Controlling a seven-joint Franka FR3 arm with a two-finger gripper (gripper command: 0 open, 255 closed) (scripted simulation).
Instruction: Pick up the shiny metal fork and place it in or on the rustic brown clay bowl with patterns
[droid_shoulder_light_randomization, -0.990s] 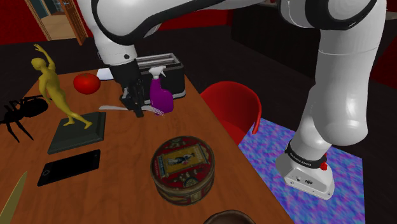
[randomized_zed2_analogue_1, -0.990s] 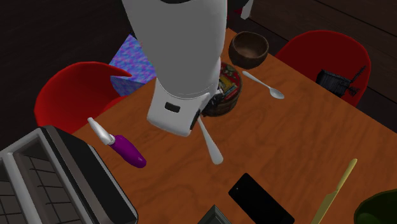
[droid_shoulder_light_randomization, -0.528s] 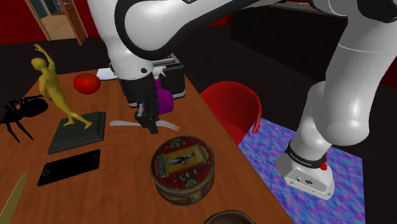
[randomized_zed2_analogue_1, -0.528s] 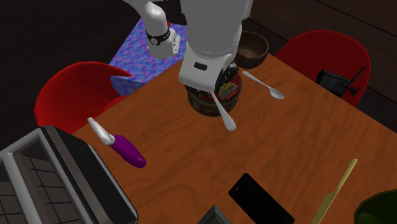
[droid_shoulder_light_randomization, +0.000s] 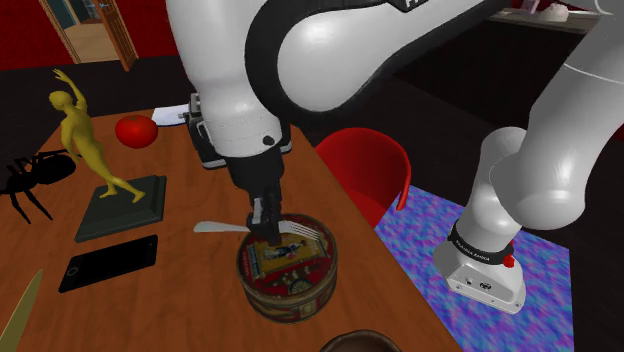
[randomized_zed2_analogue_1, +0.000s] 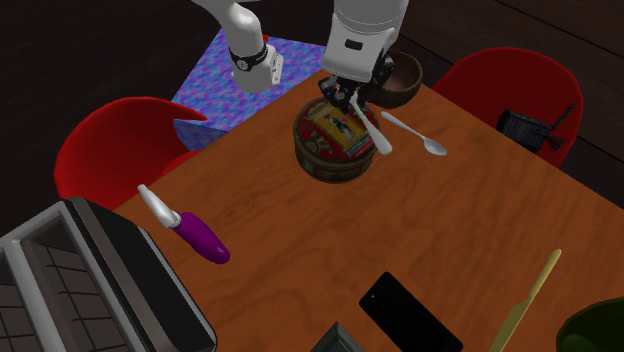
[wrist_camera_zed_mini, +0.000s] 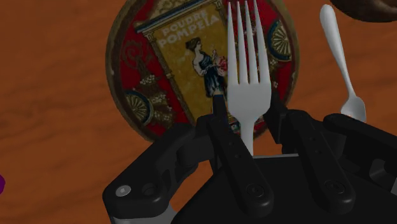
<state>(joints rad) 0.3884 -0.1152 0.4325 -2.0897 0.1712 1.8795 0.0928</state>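
Fork (wrist_camera_zed_mini: 248, 70): smooth pale grey metal with four straight tines and a flat neck. In the second exterior view (randomized_zed2_analogue_1: 381, 140) the handle flares to a rounded end.
Jaws: closed on the fork's neck, one black finger (wrist_camera_zed_mini: 219, 124) pressing each side, tines pointing away from the hand.
Fork position: carried off the surface, lying level above the round tin (droid_shoulder_light_randomization: 287, 268). In the shoulder view the handle (droid_shoulder_light_randomization: 218, 227) sticks out past the tin's rim toward that view's left.
Tin: low, round, lid on. The lid is red and gold with a printed standing figure and the words "POUDRE POMPEIA" (wrist_camera_zed_mini: 191, 70). The side wall is dark and patterned.
Bowl (randomized_zed2_analogue_1: 400, 78): brown, round and deep with a matte look. It sits at the surface's edge just beyond the tin, and its hollow shows plain dark brown.
Spoon (randomized_zed2_analogue_1: 412, 132): the same pale metal, lying flat on the surface beside the tin and near the bowl.
Surface (randomized_zed2_analogue_1: 300, 230): orange-brown wood with visible grain.
Other items: a purple spray bottle (randomized_zed2_analogue_1: 190, 228) standing upright, a flat black phone (droid_shoulder_light_randomization: 108, 262), a yellow figurine (droid_shoulder_light_randomization: 85, 140) on a dark square base, a red tomato (droid_shoulder_light_randomization: 135, 130), and a black spider (droid_shoulder_light_randomization: 30, 180).
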